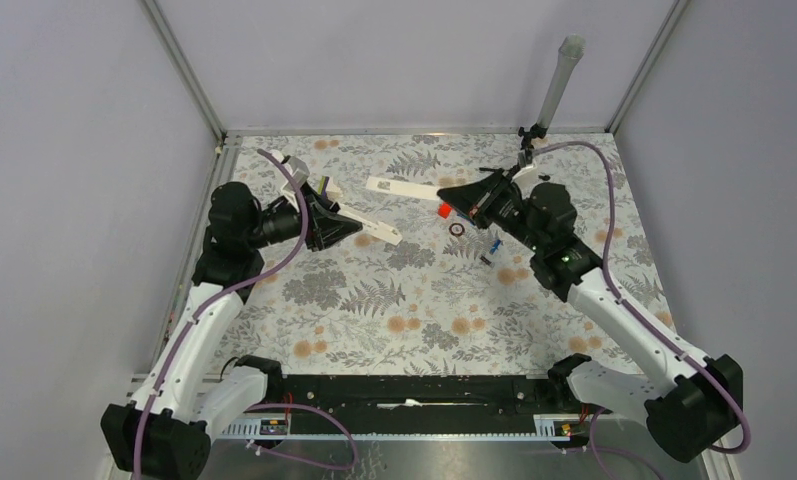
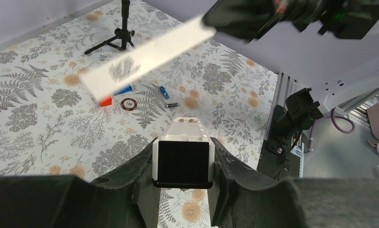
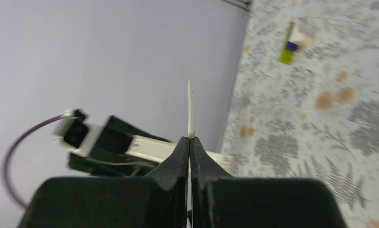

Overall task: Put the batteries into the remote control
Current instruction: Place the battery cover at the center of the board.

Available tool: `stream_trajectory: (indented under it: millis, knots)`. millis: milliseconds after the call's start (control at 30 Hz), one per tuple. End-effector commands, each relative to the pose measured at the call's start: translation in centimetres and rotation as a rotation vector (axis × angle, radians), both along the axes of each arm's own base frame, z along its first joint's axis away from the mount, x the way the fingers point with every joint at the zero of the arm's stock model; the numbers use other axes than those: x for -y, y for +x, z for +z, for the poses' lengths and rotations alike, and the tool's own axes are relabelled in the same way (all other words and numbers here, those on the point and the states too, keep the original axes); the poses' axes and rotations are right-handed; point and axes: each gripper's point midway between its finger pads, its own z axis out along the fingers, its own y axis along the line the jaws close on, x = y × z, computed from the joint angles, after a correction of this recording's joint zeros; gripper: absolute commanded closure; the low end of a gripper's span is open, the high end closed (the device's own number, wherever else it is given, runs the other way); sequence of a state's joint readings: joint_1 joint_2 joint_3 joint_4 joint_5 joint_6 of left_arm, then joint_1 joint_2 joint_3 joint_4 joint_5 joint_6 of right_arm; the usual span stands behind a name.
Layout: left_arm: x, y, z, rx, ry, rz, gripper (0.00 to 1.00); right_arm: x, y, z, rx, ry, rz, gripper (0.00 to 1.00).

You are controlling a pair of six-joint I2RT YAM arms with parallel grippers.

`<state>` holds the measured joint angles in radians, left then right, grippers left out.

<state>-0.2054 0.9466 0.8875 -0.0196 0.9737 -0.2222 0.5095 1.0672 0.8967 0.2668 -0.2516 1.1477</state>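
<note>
We're clamping remote control (image 2: pixel 185 130) in L jaws, R jaws pinching thin white strip (image 1: pixel 404 187); we're best parking it on bench (image 1: pixel 374 320) clear of batteries (image 2: pixel 164 92), keeping remote level.

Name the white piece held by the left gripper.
The remote control, the thicker bar in the left gripper; the right gripper pinches the thin flat strip.

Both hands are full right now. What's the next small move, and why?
Probably lower the right hand and set the flat white strip down: the left hand holds the remote control, and the batteries lie loose on the table, with no hand free.
</note>
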Motion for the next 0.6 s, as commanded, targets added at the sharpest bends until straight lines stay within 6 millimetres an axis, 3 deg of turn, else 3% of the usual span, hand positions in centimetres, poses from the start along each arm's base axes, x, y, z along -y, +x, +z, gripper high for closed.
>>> stream_trajectory:
  millis: [0, 133, 300, 400, 567]
  knots:
    - [-0.4, -0.4, 2.9, 0.122, -0.041, 0.044, 1.00, 0.3, 1.3, -8.5, -0.116, -0.152, -0.054, 1.00]
    - [-1.1, -0.4, 2.8, 0.126, -0.037, 0.103, 1.00, -0.4, 0.9, -15.1, -0.194, -0.286, -0.055, 1.00]
    - [-1.7, -0.4, 2.7, 0.137, -0.023, 0.158, 1.00, -0.4, 0.0, -20.8, -0.269, -0.392, -0.063, 1.00]
    - [-1.8, -0.6, 2.9, 0.151, -0.023, 0.154, 1.00, 0.6, -0.6, -23.3, -0.289, -0.451, -0.078, 0.99]
    - [-1.2, -1.6, 4.1, 0.186, -0.058, 0.097, 1.00, 2.4, -2.4, -25.5, -0.313, -0.519, -0.085, 0.80]
